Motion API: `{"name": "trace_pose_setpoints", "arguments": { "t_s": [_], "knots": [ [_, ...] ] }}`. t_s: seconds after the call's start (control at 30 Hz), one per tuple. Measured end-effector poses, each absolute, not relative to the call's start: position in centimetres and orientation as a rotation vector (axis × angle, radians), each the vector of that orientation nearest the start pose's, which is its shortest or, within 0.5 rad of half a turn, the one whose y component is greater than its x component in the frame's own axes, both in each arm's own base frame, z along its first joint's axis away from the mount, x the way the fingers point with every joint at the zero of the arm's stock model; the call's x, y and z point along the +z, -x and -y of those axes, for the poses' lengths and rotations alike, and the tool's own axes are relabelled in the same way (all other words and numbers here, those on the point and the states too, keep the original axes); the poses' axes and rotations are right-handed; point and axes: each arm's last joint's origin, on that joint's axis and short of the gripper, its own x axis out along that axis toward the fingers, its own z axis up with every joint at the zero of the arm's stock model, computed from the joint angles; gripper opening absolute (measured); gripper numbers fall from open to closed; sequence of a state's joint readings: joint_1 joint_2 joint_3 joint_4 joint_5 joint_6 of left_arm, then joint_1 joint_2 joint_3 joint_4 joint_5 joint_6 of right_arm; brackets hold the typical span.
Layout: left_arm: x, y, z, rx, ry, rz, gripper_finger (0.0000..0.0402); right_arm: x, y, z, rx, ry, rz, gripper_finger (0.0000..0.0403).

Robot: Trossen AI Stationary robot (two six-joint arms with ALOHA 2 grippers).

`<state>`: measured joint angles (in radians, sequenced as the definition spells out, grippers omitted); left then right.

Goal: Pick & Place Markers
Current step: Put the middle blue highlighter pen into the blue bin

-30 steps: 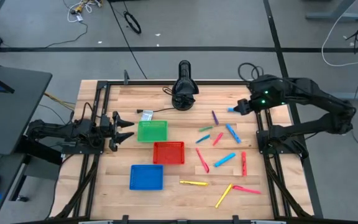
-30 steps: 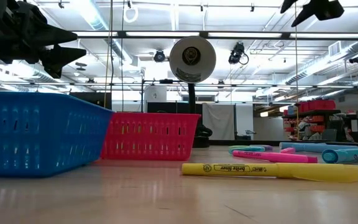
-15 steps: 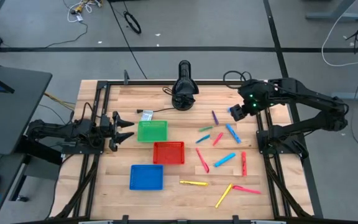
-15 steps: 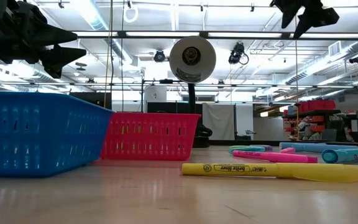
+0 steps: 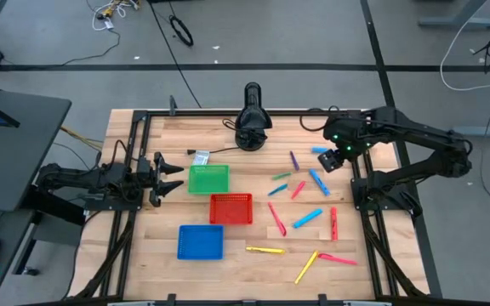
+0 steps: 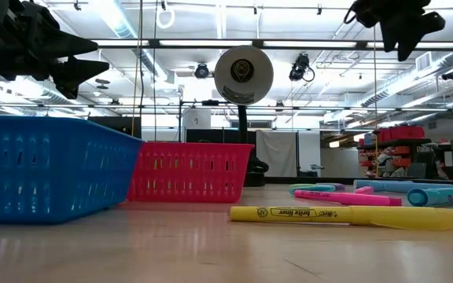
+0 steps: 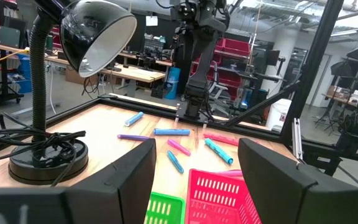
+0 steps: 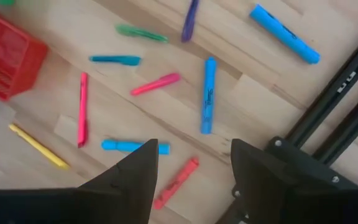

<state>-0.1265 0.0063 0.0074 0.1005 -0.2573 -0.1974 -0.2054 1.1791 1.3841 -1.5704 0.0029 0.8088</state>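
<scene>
Several markers lie flat and scattered on the right half of the wooden table: a blue marker [image 5: 319, 181], a purple marker [image 5: 293, 160], a pink marker [image 8: 155, 84], a yellow marker [image 6: 344, 215] and others. My right gripper [image 5: 334, 160] hangs high above the far right ones, open, pointing almost straight down, with nothing between its fingers [image 8: 135, 180]. My left gripper [image 5: 175, 176] stays level and open at the table's left edge, beside the green basket [image 5: 208, 178].
A green, a red [image 5: 230, 208] and a blue basket [image 5: 201, 241] stand in a slanting row left of the markers. A black desk lamp [image 5: 252, 119] stands at the far edge. Black frame rails [image 8: 328, 124] run along the table's right side.
My right gripper has sunk a little over the far right markers and tipped from a forward slant to pointing almost straight down, rolling slightly. Its fingers keep the same gap. No marker has moved.
</scene>
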Motion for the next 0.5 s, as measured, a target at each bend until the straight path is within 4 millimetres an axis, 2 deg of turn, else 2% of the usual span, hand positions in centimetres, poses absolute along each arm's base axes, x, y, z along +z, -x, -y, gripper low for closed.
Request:
{"name": "trace_pose_setpoints", "arguments": {
  "t_s": [0.3, 0.5],
  "knots": [
    [17.5, -9.6, 0.5, 0.121, 0.216, 0.112, 0.0234, 35.4, -17.6, 3.7, -0.695, -0.756, -1.289, 0.0204],
    [17.5, -9.6, 0.5, 0.121, 0.216, 0.112, 0.0234, 35.3, -17.7, 3.7, -0.699, -0.758, -1.293, 0.0204]
  ]
}}
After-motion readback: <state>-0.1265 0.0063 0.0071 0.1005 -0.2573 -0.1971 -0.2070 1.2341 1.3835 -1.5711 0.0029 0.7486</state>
